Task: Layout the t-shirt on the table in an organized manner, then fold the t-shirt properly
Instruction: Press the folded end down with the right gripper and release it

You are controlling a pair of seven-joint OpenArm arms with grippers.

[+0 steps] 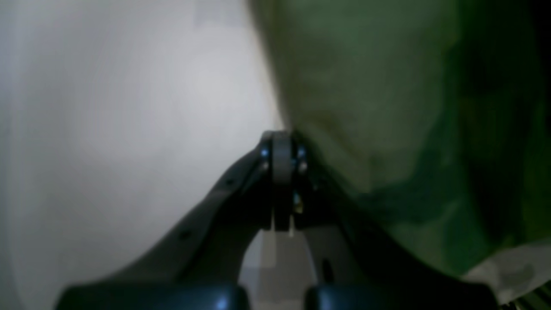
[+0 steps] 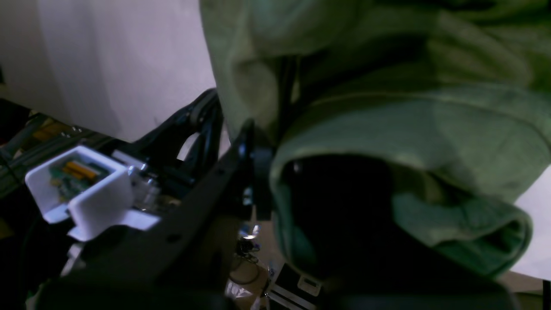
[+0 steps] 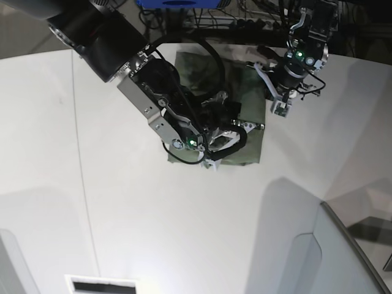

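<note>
The olive-green t-shirt (image 3: 248, 116) lies bunched into a rough rectangle near the far edge of the white table (image 3: 153, 226). My right gripper (image 3: 211, 144) is near its middle. In the right wrist view this gripper (image 2: 258, 163) is shut with thick folds of the t-shirt (image 2: 409, 129) draped over its fingers. My left gripper (image 3: 262, 68) is at the shirt's far-right corner. In the left wrist view it (image 1: 282, 137) is shut, its tips pinching the edge of the t-shirt (image 1: 366, 107) above the table (image 1: 129, 129).
A grey raised panel (image 3: 343, 257) stands at the near right. A white slotted piece (image 3: 101, 285) sits at the near edge. Cables and equipment (image 3: 245, 12) crowd the space beyond the far edge. A white bracket with a green circuit board (image 2: 79, 189) shows beside my left gripper.
</note>
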